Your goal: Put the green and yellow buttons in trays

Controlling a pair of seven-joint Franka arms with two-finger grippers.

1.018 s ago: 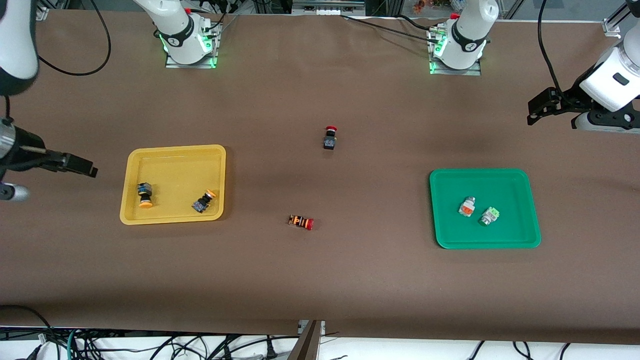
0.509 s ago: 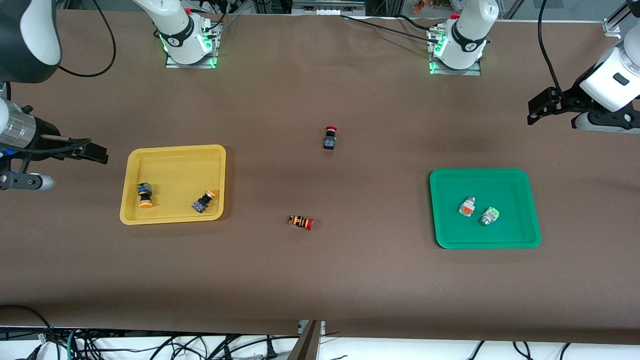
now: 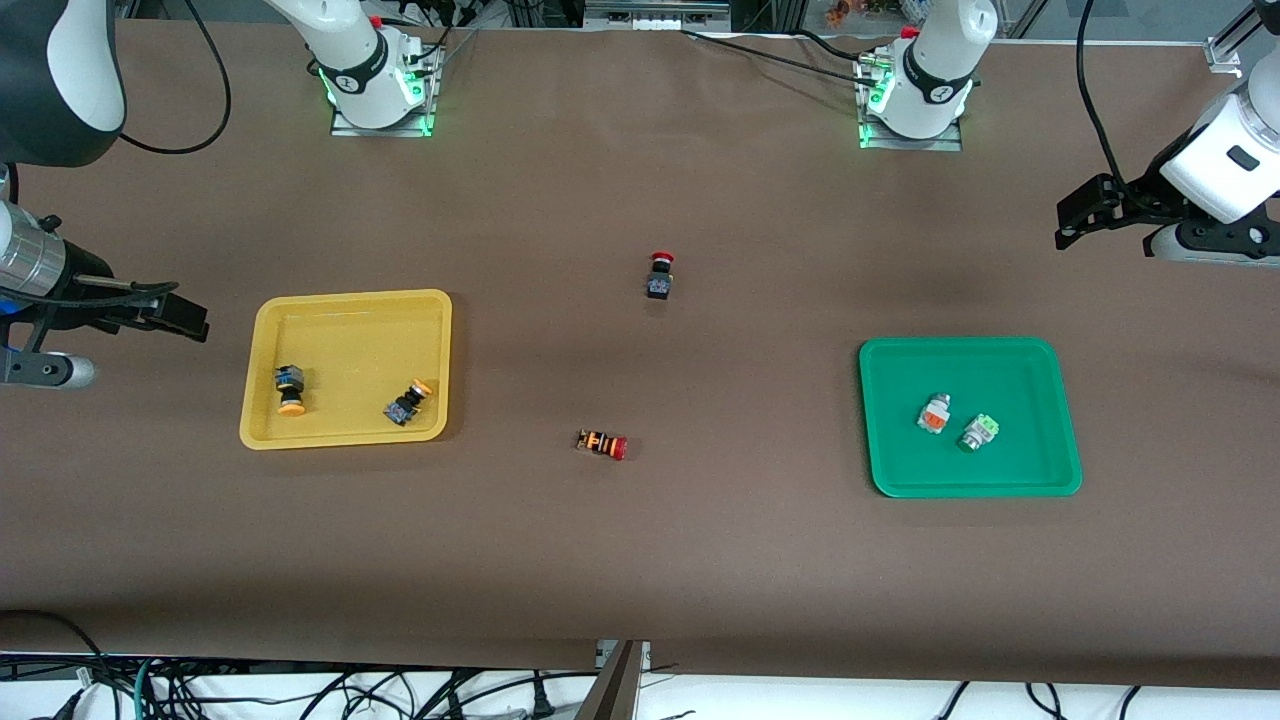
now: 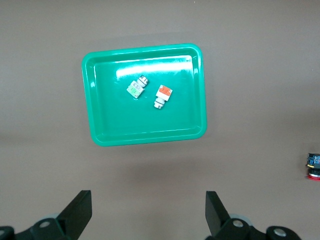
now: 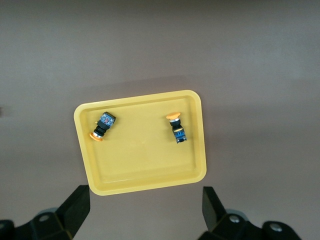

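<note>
Two black buttons with orange-yellow caps [image 3: 290,389] [image 3: 409,400] lie in the yellow tray [image 3: 350,335]. A whitish-grey button with an orange part [image 3: 933,414] and one with a light-green part [image 3: 977,433] lie in the green tray [image 3: 1010,375]. My right gripper [image 3: 190,322] is open and empty, up in the air beside the yellow tray [image 5: 140,160] at the right arm's end. My left gripper [image 3: 1072,228] is open and empty, high over the table at the left arm's end, with the green tray [image 4: 145,122] in its wrist view.
A black-bodied button with a red cap [image 3: 659,275] stands mid-table. An orange-striped button with a red cap [image 3: 603,443] lies nearer the front camera. The arm bases [image 3: 375,85] [image 3: 915,95] stand at the table's back edge.
My right gripper has shifted a little toward the yellow tray and risen. The left arm, the buttons and the trays have not moved.
</note>
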